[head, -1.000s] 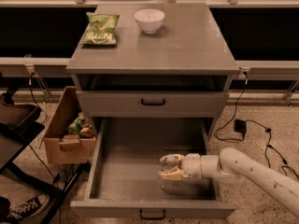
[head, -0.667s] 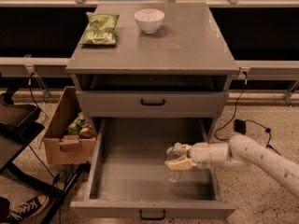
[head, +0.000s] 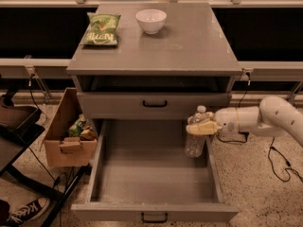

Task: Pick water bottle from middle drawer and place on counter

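Student: Gripper [head: 197, 128] position and state?

Instructor: Right of centre, at the end of the white arm [head: 265, 119] that enters from the right edge. The tan fingers [head: 204, 126] are clamped across the upper body of the water bottle [head: 194, 145], just under its neck.

Student: Location of the bottle?

Instructor: Upright, white cap uppermost, at the right side of the middle drawer [head: 156, 178]. The cap is level with the front of the shallower drawer [head: 118, 105] above. The base is seen against the middle drawer's interior, left of the right wall, and appears raised off the drawer floor.

Student: State of the cabinet?

Instructor: The middle drawer stands pulled out toward the camera, showing its grey interior and a black bar handle [head: 154, 217] on its front. The shallower drawer is shut and carries a like handle [head: 155, 104]. Between it and the counter [head: 189, 46] lies a dark open recess.

Student: Objects on the counter?

Instructor: A white bowl [head: 151, 21] near the back edge, with a green snack bag [head: 100, 30] to its left, the two apart.

Student: Surroundings?

Instructor: A cardboard box [head: 59, 148] holding packets sits on the floor just left of the cabinet. A sneaker [head: 21, 212] shows at the lower left corner. Black cables [head: 279, 164] trail over the speckled floor at right.
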### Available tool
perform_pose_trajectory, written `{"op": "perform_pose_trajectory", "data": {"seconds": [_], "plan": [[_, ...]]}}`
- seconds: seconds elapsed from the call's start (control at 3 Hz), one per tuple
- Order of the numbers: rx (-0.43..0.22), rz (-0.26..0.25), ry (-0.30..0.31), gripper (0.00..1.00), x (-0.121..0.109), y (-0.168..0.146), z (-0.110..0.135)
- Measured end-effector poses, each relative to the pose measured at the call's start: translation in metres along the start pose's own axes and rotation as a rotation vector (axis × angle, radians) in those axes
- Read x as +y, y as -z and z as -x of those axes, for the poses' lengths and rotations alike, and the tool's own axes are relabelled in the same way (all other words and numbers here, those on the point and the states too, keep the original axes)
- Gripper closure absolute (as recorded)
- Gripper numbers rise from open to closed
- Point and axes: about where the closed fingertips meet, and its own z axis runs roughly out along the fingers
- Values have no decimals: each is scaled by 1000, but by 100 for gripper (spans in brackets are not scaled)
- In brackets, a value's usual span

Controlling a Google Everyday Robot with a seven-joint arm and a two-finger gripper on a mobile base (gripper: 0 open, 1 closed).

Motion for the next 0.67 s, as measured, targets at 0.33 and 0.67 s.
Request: {"op": "perform_pose_trajectory", "data": {"seconds": [0.33,0.67], "plan": [[-2,-89,-59,100,-18,55,65],[-10,-204,-82,100,-21,112,128]]}}
